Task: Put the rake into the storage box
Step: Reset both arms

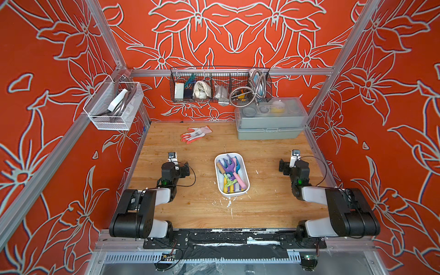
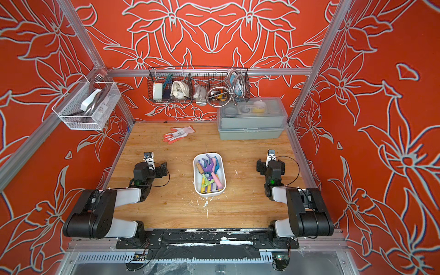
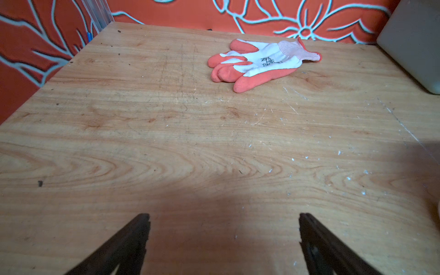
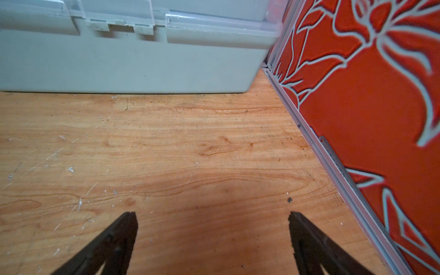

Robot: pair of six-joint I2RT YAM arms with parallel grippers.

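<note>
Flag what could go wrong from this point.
1. The rakes lie heaped and crossed in the storage box, heads near its rim; a nudge might tip one out.
2. The glove lies loose ahead of the open left gripper; a forward reach could snag it.

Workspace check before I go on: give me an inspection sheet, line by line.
Surface: wooden table, scratched, with white flecks.
Job's things: storage box mid-table, holding several coloured hand tools, a purple rake among them; no rake seen outside it.
Clutter: orange-white glove; grey lidded box at the back.
Grippers: left pincer and right pincer open, empty, over bare wood.
Cables: black wrist cables, apart from the tub.
Surroundings: black wire basket and white mesh basket hung on the frame; red floral walls.
</note>
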